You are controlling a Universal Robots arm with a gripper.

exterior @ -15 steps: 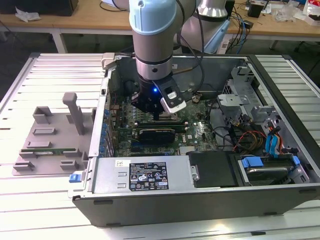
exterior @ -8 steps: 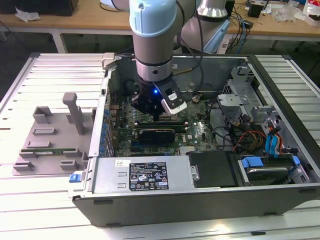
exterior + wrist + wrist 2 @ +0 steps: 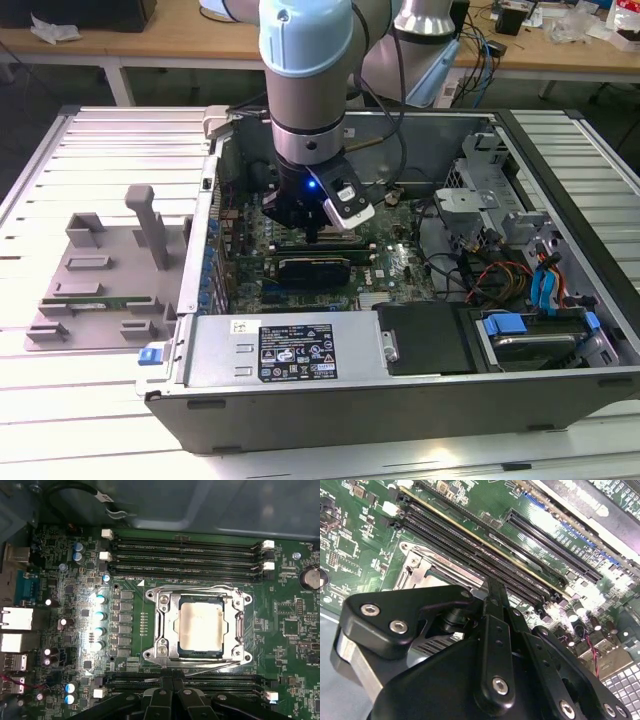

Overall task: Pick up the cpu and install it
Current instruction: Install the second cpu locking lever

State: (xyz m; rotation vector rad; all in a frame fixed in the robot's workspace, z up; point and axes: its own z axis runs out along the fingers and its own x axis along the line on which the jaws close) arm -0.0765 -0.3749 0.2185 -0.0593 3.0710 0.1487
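Note:
The cpu [image 3: 201, 627] lies flat in the motherboard socket, its silver-grey top plate showing inside the metal socket frame [image 3: 162, 630]. My gripper [image 3: 173, 682] hovers over the memory slots beside the socket, a little off the cpu, with its black fingers [image 3: 162, 695] drawn together and nothing between them. In the second wrist view the gripper [image 3: 495, 587] points down at the slot rows next to the socket frame [image 3: 417, 567]. In the exterior view the gripper [image 3: 313, 238] hangs low inside the open computer case [image 3: 330, 395] and covers the socket.
Memory slots [image 3: 185, 555] run along both sides of the socket. A grey fixture tray [image 3: 100, 285] sits outside the case at the exterior view's left. Cables [image 3: 490, 275] and a drive cage [image 3: 480, 185] crowd the case at the exterior view's right. A black power supply cover [image 3: 425, 340] lies near the front wall.

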